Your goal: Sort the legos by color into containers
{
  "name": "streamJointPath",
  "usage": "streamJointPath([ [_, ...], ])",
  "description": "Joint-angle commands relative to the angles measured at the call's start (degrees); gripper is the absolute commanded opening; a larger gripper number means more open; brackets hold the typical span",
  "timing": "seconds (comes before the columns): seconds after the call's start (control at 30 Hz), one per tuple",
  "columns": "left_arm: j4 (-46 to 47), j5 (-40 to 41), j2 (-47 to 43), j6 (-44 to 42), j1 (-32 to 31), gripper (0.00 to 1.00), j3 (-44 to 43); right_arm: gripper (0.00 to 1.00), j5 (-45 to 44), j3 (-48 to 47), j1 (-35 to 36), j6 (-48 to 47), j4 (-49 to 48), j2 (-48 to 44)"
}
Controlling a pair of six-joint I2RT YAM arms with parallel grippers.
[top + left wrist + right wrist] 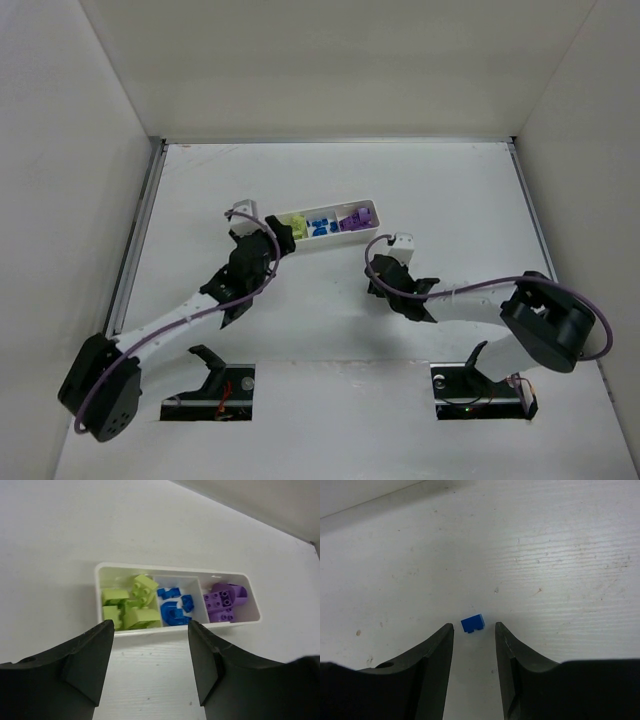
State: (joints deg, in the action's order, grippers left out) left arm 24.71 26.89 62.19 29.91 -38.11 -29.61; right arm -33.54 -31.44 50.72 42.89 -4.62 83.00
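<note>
Tray (335, 238), white and divided into three square compartments in a row, lies slightly askew near the middle of the table (450, 190). Left to right in the overhead view, the compartments hold lime bricks (292, 222), blue bricks (320, 227) and purple bricks (353, 220).

Left gripper (285, 236) sits at the tray's lime end. Its wrist view looks down on the tray (170, 567) from the near side. The lime bricks (132, 605) fill the left compartment, the blue bricks (175, 609) the middle one, and the purple bricks (224, 602) the right one. The left gripper (150, 630) has its fingers spread wide with nothing between them. The fingertips frame the near wall of the tray without touching it.

Right gripper (377, 264) is just beside the tray's purple end, on the near side. In its wrist view a single blue brick (473, 623) rests on the bare, scuffed table (545, 540), outside the tray. The right gripper (474, 630) has its fingers parted, one on each side of this brick. A narrow gap shows on both sides, so the brick is bracketed but not pinched. The overhead view does not show this brick, since the gripper covers that spot.
</note>
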Motion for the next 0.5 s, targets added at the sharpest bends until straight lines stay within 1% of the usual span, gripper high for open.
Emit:
streamJointPath([
  [0.0,-1.76,1.4,-7.41,3.92,2.64,0.59,6.12,0.44,-3.9,-3.36,0.65,0.17,2.68,1.46],
  [0.13,-5.02,3.42,-15.94,7.61,6.33,0.63,13.33,0.41,-5.74,-5.82,1.18,0.26,5.32,4.44],
  [0.27,-8.7,3.43,-22.19,9.55,10.63,0.68,17.47,0.31,-6.98,-8.37,1.62,0.26,7.61,7.52],
  [0.4,-9.5,2.9,-23.87,9.99,13.45,0.72,18.71,0.2,-8.3,-10.39,2.76,2.1,10.59,8.58],
  [0.43,-9.33,2.73,-23.7,10.08,13.8,0.74,18.71,0.18,-8.3,-11.0,3.02,2.37,11.12,8.15],
  [0.47,-9.15,2.55,-23.52,10.17,13.89,0.84,18.79,0.18,-8.47,-11.79,3.37,2.28,11.56,7.36],
])
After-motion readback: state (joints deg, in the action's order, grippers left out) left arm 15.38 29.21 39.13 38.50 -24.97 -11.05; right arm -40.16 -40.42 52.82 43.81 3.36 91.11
